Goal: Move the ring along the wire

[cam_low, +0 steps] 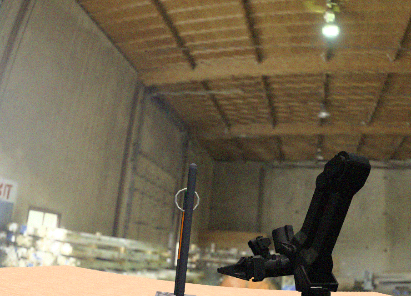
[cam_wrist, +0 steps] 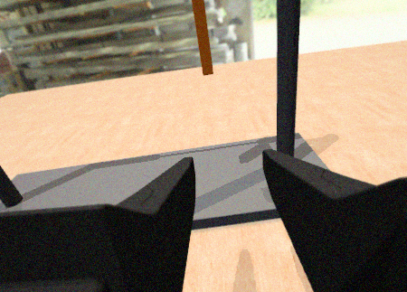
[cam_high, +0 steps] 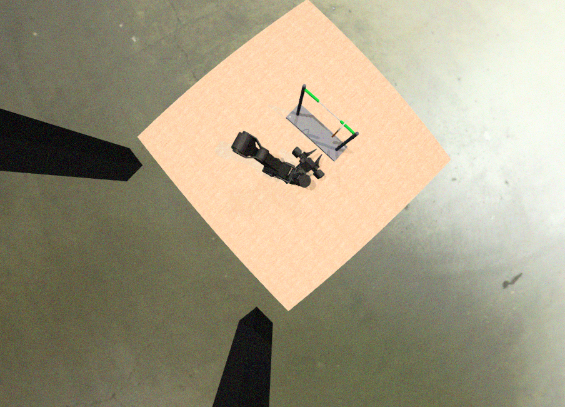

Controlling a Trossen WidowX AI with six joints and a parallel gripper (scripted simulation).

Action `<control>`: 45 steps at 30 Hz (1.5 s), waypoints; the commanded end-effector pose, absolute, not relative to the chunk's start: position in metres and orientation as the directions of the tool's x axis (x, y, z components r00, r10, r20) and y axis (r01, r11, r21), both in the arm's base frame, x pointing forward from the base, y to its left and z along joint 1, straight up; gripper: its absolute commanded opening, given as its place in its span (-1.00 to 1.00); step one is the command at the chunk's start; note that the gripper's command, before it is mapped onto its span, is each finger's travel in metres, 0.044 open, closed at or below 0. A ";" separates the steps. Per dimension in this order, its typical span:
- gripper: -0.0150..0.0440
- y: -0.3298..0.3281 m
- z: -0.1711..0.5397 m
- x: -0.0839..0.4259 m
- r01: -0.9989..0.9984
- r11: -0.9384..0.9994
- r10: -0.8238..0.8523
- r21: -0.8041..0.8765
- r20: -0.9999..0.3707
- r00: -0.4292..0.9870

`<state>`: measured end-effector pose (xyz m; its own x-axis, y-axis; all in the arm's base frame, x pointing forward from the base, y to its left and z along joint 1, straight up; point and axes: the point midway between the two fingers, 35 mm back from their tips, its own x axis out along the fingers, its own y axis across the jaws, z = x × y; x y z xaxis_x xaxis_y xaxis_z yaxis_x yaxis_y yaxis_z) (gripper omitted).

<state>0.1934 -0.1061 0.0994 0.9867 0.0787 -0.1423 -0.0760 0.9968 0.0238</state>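
The pale ring (cam_high: 343, 124) (cam_low: 175, 201) hangs around the green part (cam_high: 349, 128) of the wire beside the right-hand post (cam_high: 346, 140) (cam_low: 188, 236) (cam_wrist: 288, 68). Its orange handle (cam_high: 336, 132) (cam_low: 181, 234) (cam_wrist: 202, 32) points down. The thin grey wire (cam_high: 329, 111) leads to the other green part (cam_high: 311, 95) at the far post (cam_high: 300, 100) (cam_wrist: 9, 190). My gripper (cam_high: 318, 152) (cam_low: 218, 270) (cam_wrist: 228, 162) is partly open with nothing between its fingers. It is on the arm's side of the stand, apart from the handle. In the wrist view the handle's lower end shows above and beyond the fingertips.
The grey base plate (cam_high: 332, 152) (cam_wrist: 226, 176) joins the two posts and lies just beyond my fingertips in the top view. The stand and arm are on a square wooden table top (cam_high: 292, 238) (cam_wrist: 113, 117). Dark beams (cam_high: 59, 147) (cam_high: 248, 361) show outside the table.
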 end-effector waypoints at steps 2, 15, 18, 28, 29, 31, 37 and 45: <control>0.05 -0.105 0.107 0.204 -0.089 0.996 0.090 0.017 -0.142 0.986; 0.05 -0.099 0.143 0.241 -0.111 0.994 0.110 -0.013 -0.079 0.991; 0.05 -0.099 0.143 0.243 -0.111 0.994 0.110 -0.013 -0.079 0.991; 0.05 -0.100 0.144 0.256 -0.111 0.994 0.110 -0.014 -0.081 0.991; 0.05 -0.100 0.144 0.257 -0.111 0.994 0.110 -0.014 -0.081 0.991; 0.05 -0.100 0.144 0.260 -0.111 0.994 0.110 -0.014 -0.081 0.991; 0.05 -0.100 0.144 0.269 -0.111 0.994 0.110 -0.014 -0.081 0.991; 0.05 -0.099 0.143 0.280 -0.111 0.994 0.110 -0.014 -0.080 0.991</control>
<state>0.2749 -0.0986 0.1431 0.9902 0.1139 -0.0811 -0.1157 0.9931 -0.0183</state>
